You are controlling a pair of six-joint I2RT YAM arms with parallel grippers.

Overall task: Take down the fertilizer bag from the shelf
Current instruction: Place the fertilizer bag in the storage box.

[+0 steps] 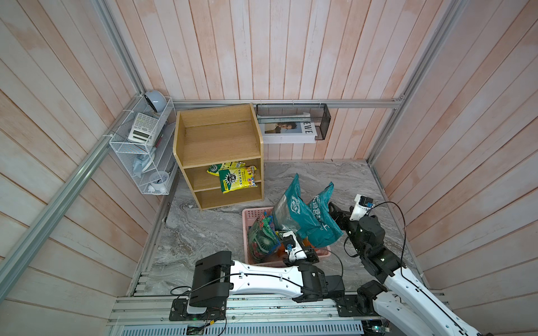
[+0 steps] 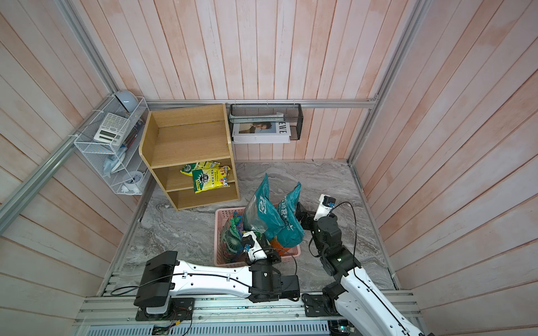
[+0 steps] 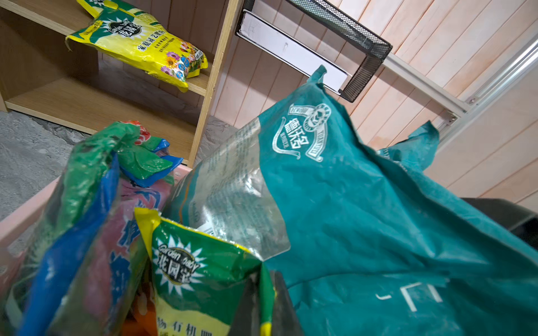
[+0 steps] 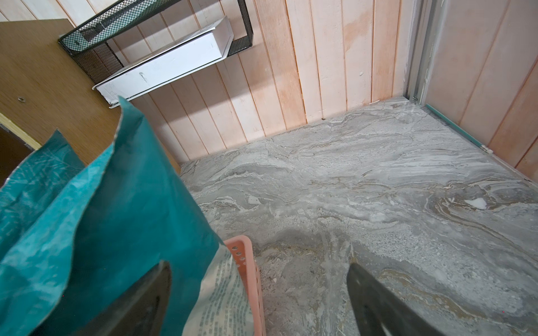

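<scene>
While the left gripper clamps a yellow-green plastic fertilizer bag in the pink plastic basket, two matching bags lie on the middle tier of the tan wooden shelf; right gripper: jaws apart.

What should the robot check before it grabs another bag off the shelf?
1. Shelf emptied: not ok. Two yellow bags lie on the middle level of the shelf.
2. Easy to grab: ok. The front yellow bag hangs over that level's edge.
3. Left gripper free: not ok. It is shut on a green and yellow bag in the pink basket.
4. Right gripper ready: ok. Its jaws stand wide apart beside a teal bag.
5. Room left in the basket: cannot tell. Bags crowd it.
</scene>
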